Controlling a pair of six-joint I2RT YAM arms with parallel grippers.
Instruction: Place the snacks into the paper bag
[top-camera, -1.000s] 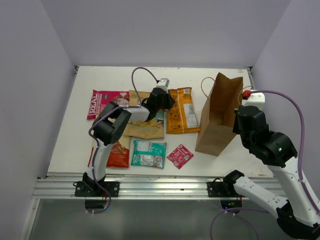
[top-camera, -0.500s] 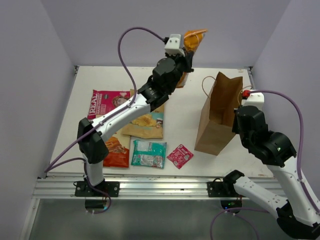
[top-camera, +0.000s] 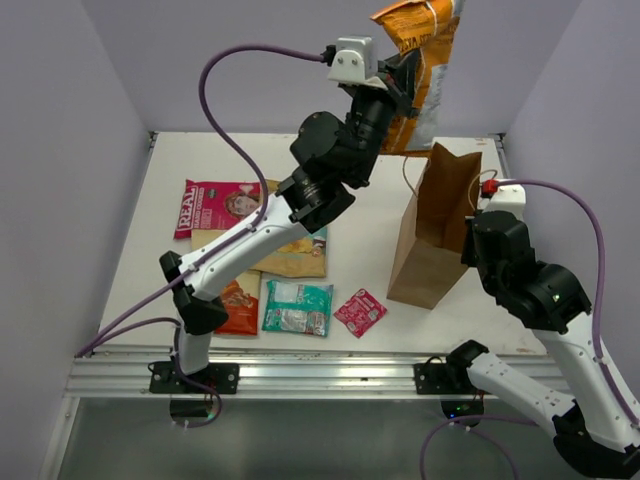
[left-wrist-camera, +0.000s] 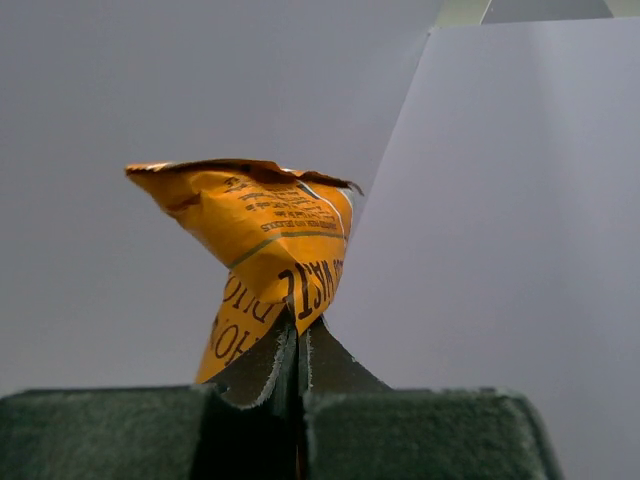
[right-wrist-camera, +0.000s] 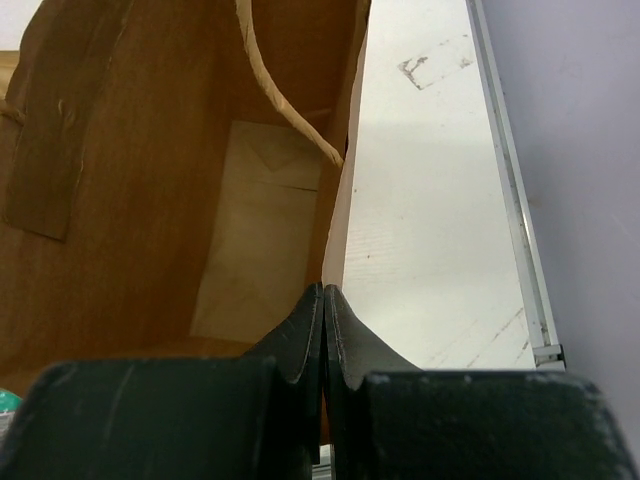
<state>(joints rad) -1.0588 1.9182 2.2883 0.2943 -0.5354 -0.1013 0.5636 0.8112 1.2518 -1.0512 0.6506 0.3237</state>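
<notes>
My left gripper (top-camera: 405, 75) is raised high and shut on the orange snack packet (top-camera: 425, 60), which hangs above and just behind the open mouth of the brown paper bag (top-camera: 435, 235). The wrist view shows the packet (left-wrist-camera: 265, 240) pinched at the fingertips (left-wrist-camera: 300, 330). My right gripper (right-wrist-camera: 323, 292) is shut on the bag's right rim (right-wrist-camera: 340, 220) and holds the bag upright and open. On the table lie the pink-red "REAL" packet (top-camera: 215, 207), the tan packet (top-camera: 290, 255), the red-orange packet (top-camera: 238, 305), the teal-green packet (top-camera: 297, 307) and the small pink-red sachet (top-camera: 360, 312).
The white table (top-camera: 350, 170) is walled by lilac panels at the back and sides. A metal rail (top-camera: 300, 365) runs along the near edge. The bag's twisted loop handle (right-wrist-camera: 285, 100) hangs across its mouth. Purple cables trail from both arms.
My left arm has lifted the orange packet from the table, up and to the right, to above the bag. My right gripper and the bag have stayed in place.
</notes>
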